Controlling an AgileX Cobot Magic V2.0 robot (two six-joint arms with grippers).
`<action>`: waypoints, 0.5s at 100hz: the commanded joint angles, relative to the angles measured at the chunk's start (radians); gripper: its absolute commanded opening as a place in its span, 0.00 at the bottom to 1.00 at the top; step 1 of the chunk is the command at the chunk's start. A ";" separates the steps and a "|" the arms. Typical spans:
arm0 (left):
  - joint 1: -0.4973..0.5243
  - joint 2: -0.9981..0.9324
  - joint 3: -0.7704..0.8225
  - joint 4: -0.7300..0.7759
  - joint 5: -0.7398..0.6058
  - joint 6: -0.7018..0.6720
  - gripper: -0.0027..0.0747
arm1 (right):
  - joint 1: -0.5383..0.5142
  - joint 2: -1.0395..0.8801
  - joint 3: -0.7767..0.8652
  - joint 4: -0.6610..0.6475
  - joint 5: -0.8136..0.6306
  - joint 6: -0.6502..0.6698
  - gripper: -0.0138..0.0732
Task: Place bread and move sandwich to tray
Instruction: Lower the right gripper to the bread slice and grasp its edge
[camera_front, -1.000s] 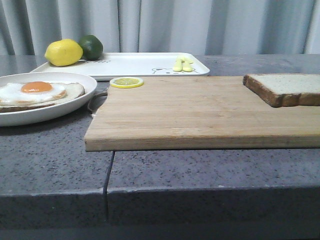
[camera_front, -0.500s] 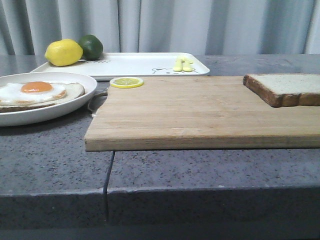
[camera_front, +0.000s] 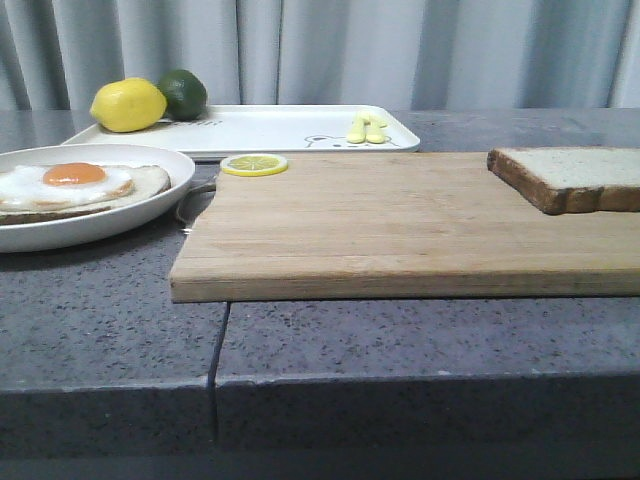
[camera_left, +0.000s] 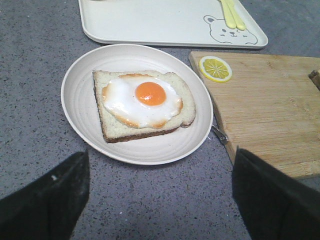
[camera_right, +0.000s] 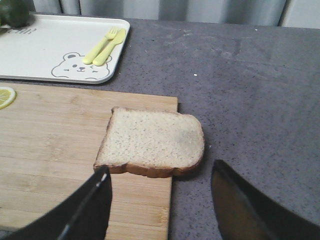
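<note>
The bread (camera_front: 570, 177) lies on the right end of the wooden cutting board (camera_front: 400, 225), overhanging its edge in the right wrist view (camera_right: 152, 142). The slice with the fried egg (camera_front: 75, 185) sits on the round white plate (camera_front: 150, 205); it also shows in the left wrist view (camera_left: 142, 102). The white tray (camera_front: 270, 130) with the bear mark (camera_left: 230, 32) stands behind. My left gripper (camera_left: 160, 192) is open above the counter just short of the plate. My right gripper (camera_right: 160, 200) is open just short of the bread. Neither gripper shows in the front view.
A lemon (camera_front: 127, 105) and an avocado (camera_front: 183, 93) sit on the tray's far left end. A yellow fork and knife (camera_front: 365, 128) lie on its right end. A lemon slice (camera_front: 254, 164) lies on the board's back left corner. A curtain hangs behind.
</note>
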 joint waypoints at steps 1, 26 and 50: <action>0.003 0.009 -0.035 -0.031 -0.056 -0.001 0.74 | -0.005 0.020 -0.037 0.067 -0.087 -0.062 0.68; 0.003 0.009 -0.035 -0.031 -0.056 -0.001 0.74 | -0.052 0.129 -0.037 0.466 -0.181 -0.423 0.67; 0.003 0.009 -0.035 -0.031 -0.056 -0.001 0.74 | -0.288 0.268 -0.037 0.947 -0.146 -0.820 0.67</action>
